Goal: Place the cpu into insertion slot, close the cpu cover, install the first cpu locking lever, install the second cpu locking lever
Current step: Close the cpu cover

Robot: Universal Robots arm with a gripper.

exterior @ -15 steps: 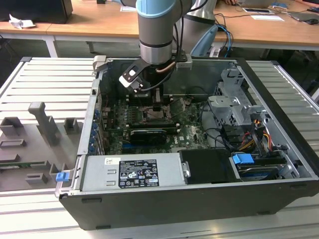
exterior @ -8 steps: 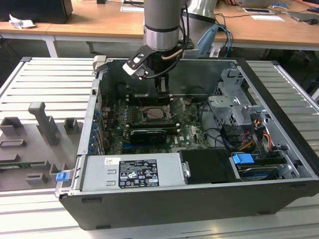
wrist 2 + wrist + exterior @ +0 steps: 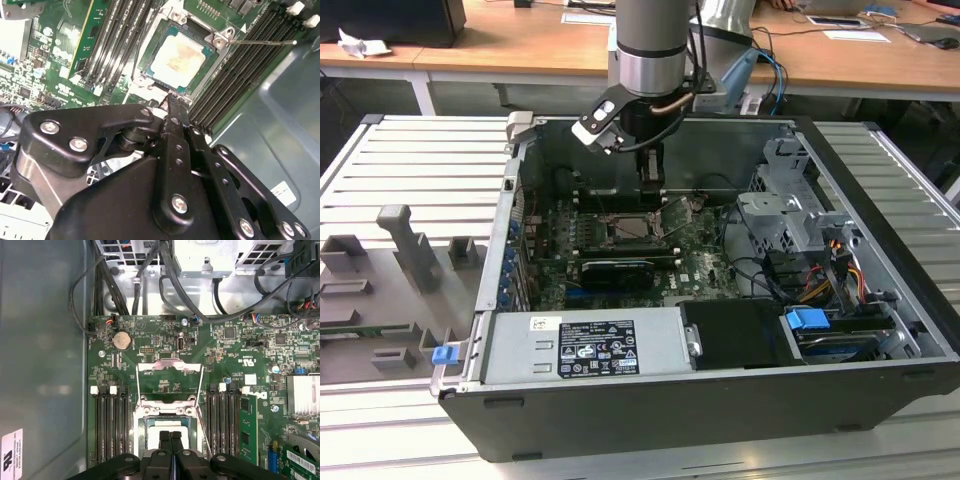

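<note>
Pale silvery-grey square cpu (image 3: 179,59) lies seated in the silver-rimmed square insertion slot (image 3: 148,415) on the green circuit board (image 3: 150,340). In the first wrist view the fingertips hide much of it. The thin silver cpu cover frame (image 3: 170,382) stands swung open beyond the slot, with board showing through its window; how far it tilts is unclear. The black gripper (image 3: 170,436) hangs over the slot's edge, fingers pressed together with nothing between them. Everything sits deep inside the dark open computer case (image 3: 720,400).

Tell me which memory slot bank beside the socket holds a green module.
The bank far from the grey case wall; a green module stands in it. The wall-side bank holds none.
</note>
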